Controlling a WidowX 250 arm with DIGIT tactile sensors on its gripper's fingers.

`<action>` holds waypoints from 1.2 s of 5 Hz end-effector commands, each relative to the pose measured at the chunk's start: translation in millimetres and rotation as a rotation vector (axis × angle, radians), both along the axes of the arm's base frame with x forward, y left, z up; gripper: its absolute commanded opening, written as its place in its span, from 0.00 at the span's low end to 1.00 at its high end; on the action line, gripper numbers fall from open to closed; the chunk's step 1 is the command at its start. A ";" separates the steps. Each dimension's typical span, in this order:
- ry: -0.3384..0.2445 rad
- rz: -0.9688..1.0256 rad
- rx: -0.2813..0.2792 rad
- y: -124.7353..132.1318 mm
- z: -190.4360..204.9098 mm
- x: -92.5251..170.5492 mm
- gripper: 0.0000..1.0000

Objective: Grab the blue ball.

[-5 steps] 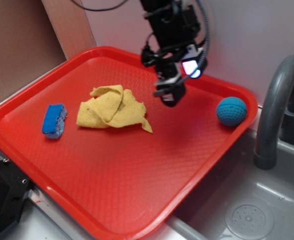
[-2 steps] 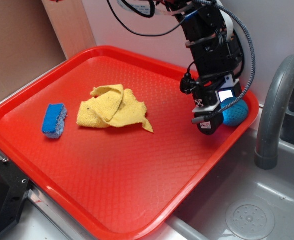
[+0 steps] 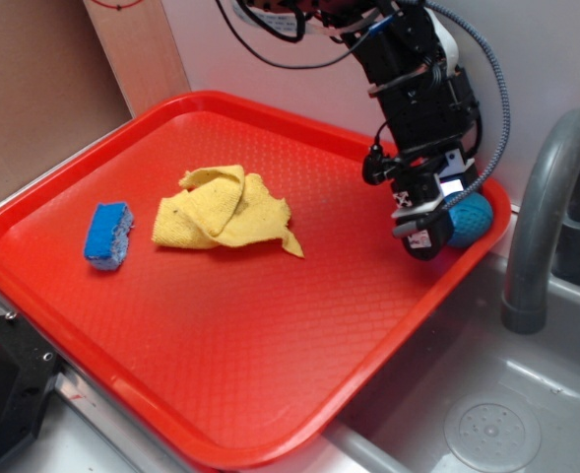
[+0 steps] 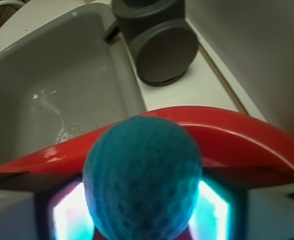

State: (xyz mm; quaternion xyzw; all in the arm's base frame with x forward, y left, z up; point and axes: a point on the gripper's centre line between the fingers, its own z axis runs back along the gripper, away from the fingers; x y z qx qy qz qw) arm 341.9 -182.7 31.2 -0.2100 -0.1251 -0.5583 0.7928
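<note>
Gripper (image 3: 425, 241) is seen low at the far right corner of the red tray (image 3: 270, 325), just in front of the blue ball (image 3: 470, 219); whether the jaws are spread or pinched on the ball cannot be told from either view, since the fingertips are hidden outside and not clearly shown in the wrist view. In the wrist view the ball fills the lower centre, flanked by two lit panels, so it is judged to be centred between the jaws, with the tray rim right behind it. Main risk: the ball is round and dimpled and sits against the raised rim, so an off-centre or early close could squirt it sideways along the rim, or over it into the grey sink (image 4: 47, 85) beyond. A descent too deep could also jam the fingers on the tray floor or rim. Nothing is found between gripper and ball. The yellow cloth (image 3: 225, 212) lies crumpled near the tray middle and the blue sponge (image 3: 107, 235) sits toward the left edge, both well apart from the ball. The grey faucet (image 3: 546, 217) stands just past the right edge, near the arm's cable.
</note>
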 end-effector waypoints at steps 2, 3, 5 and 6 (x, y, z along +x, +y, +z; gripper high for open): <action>0.009 0.318 0.296 8.5 50.5 -30.6 0.00; 0.035 0.565 0.518 39.5 91.3 -66.1 0.00; 0.150 1.058 0.502 97.9 139.0 -110.1 0.00; 0.142 1.277 0.412 111.0 170.0 -125.4 0.00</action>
